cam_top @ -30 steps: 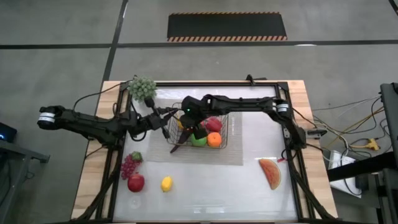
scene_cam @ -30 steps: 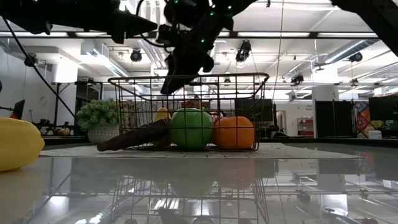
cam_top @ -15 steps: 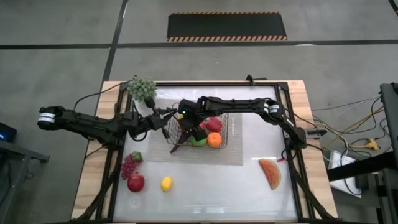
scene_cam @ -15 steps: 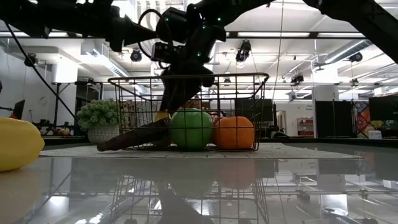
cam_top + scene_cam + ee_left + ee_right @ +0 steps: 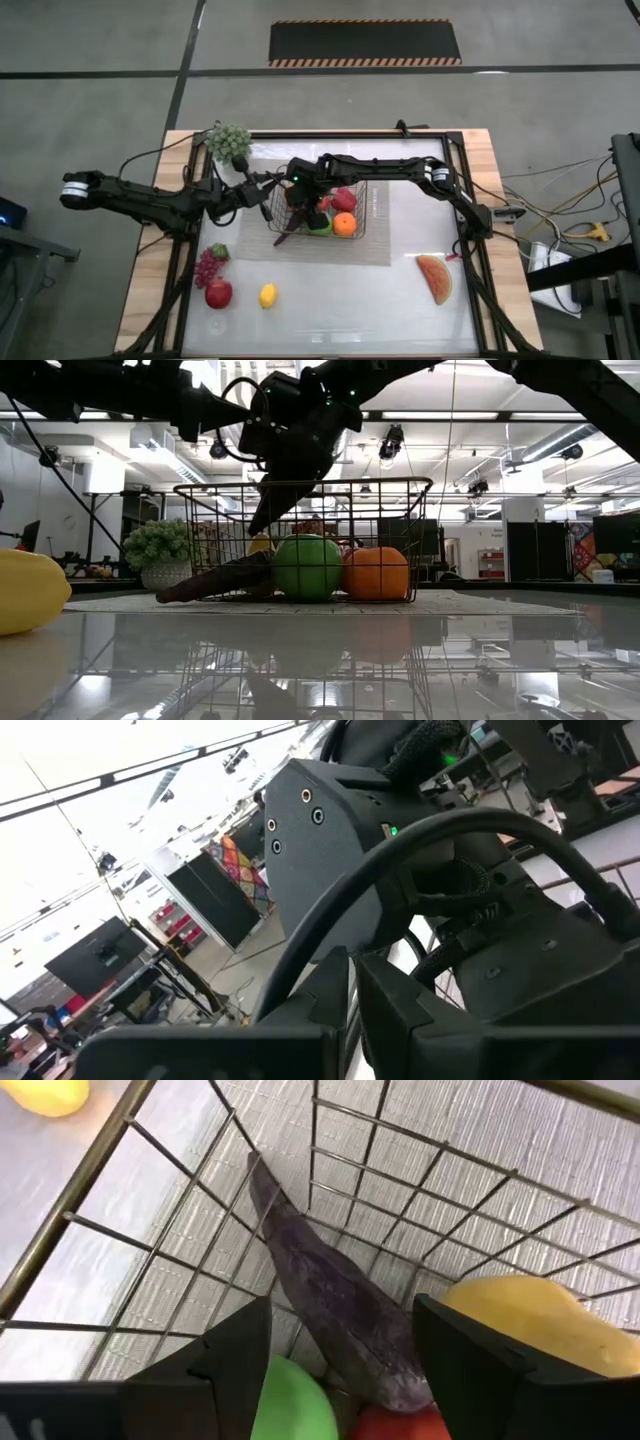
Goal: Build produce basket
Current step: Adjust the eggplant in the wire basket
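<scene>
The dark wire basket (image 5: 360,212) stands on a grey mat mid-table. It holds a green fruit (image 5: 307,567), an orange (image 5: 377,573), a red fruit (image 5: 345,199), a yellow pear (image 5: 530,1320) and the purple eggplant (image 5: 340,1320). The eggplant's thin end sticks out through the near mesh wall (image 5: 190,592). My right gripper (image 5: 345,1370) hangs open inside the basket, one finger on either side of the eggplant and above it. My left gripper (image 5: 262,186) is above the basket's left rim, not touching it.
On the near left of the table lie dark-red grapes (image 5: 207,266), a red apple (image 5: 218,293) and a lemon (image 5: 268,295). A watermelon slice (image 5: 435,278) lies near right. A pale grey-green bunch (image 5: 229,140) stands at the far left corner.
My right gripper has moved a little toward the table's near side over the basket. It dipped down among the fruit, then rose slightly. The eggplant and the other fruit have stayed where they were.
</scene>
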